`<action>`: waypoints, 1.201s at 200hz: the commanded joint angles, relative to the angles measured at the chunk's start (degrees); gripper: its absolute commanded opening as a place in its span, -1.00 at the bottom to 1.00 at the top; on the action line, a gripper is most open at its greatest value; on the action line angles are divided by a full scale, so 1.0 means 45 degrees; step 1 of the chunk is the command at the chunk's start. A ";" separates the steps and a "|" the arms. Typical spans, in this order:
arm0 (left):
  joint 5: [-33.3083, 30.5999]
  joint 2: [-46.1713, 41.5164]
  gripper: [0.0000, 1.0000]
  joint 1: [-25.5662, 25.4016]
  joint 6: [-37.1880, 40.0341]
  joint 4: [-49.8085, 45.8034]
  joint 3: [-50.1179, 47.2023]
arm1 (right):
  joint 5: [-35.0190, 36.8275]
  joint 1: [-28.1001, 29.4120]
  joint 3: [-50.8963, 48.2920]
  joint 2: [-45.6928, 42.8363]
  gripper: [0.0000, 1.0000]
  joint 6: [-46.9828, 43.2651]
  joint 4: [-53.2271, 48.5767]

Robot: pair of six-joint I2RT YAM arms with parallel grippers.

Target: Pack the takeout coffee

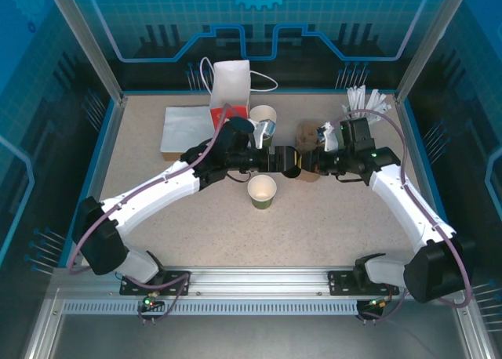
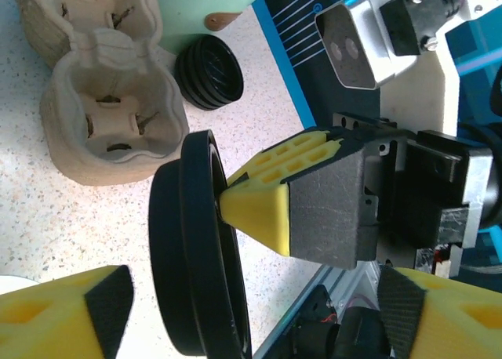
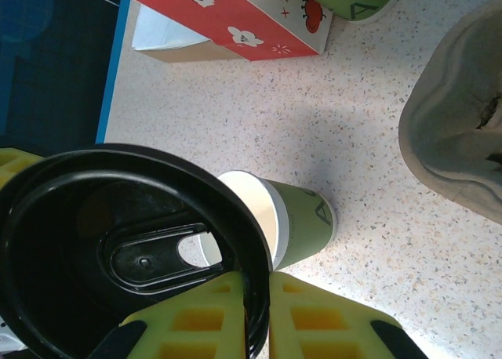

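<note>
two green paper cups: the takeout coffee cup stands upright on the counter between the two arms, just near of the tools, long axis vertical, open white mouth up, no lid on it; second green cup upright by the white-and-red paper bag; black lids: one lid held on edge in mid-air, small stack of spare lids lying beside the one pulp carrier; one pale-green pot of sticks far right; right tool clenched on the held lid's rim; left tool spread wide, its fingers either side of that lid, not touching it
</note>
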 commanded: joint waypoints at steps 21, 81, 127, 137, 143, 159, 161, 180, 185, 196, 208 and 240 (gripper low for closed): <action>-0.0442 0.0341 0.44 -0.0116 -0.0330 -0.0359 0.0527 | 0.0905 0.0571 0.0505 0.0149 -0.72 0.0294 0.0214; -0.0621 0.0510 -0.19 -0.0120 -0.0550 -0.0541 0.0555 | 0.0821 0.0751 0.0504 0.0304 -0.70 0.0499 0.0515; -0.2624 0.0117 -0.71 -0.0570 0.0544 -0.1294 0.0720 | 0.0218 0.0595 0.0644 0.0166 -0.43 0.1053 0.0714; -0.3565 0.0023 -0.77 -0.0837 0.1142 -0.1566 0.0794 | 0.0065 0.0415 0.0598 -0.0151 -0.33 0.1501 0.0917; -0.4117 -0.0042 -0.79 -0.1024 0.1516 -0.1733 0.0822 | -0.0041 0.0264 0.0550 -0.0378 -0.24 0.1839 0.1070; -0.5877 -0.0227 -0.79 -0.1504 0.2565 -0.1949 0.0774 | -0.0089 -0.0073 0.0346 -0.1122 0.04 0.3097 0.1586; -0.6091 -0.0249 -0.79 -0.1574 0.2710 -0.1937 0.0766 | -0.0100 -0.0117 0.0299 -0.1231 0.08 0.3308 0.1684; -0.7973 -0.0433 -0.79 -0.2231 0.4179 -0.1680 0.0433 | -0.0206 -0.0445 -0.0402 -0.2207 0.32 0.6097 0.2993; -0.8308 -0.0493 -0.79 -0.2345 0.4574 -0.1518 0.0337 | -0.0315 -0.0532 -0.0679 -0.2444 0.32 0.6913 0.3580; -0.8942 -0.0608 -0.79 -0.2598 0.5244 -0.1103 0.0058 | -0.0402 -0.0610 -0.1340 -0.2926 0.36 0.8848 0.4922; -0.9309 -0.0814 -0.80 -0.2828 0.5939 -0.0443 -0.0360 | 0.0005 -0.0528 -0.1906 -0.3366 0.37 1.1013 0.5815; -0.9519 -0.1407 -0.81 -0.3166 0.7126 0.1279 -0.1408 | 0.0202 -0.0198 -0.2379 -0.3627 0.32 1.4104 0.6706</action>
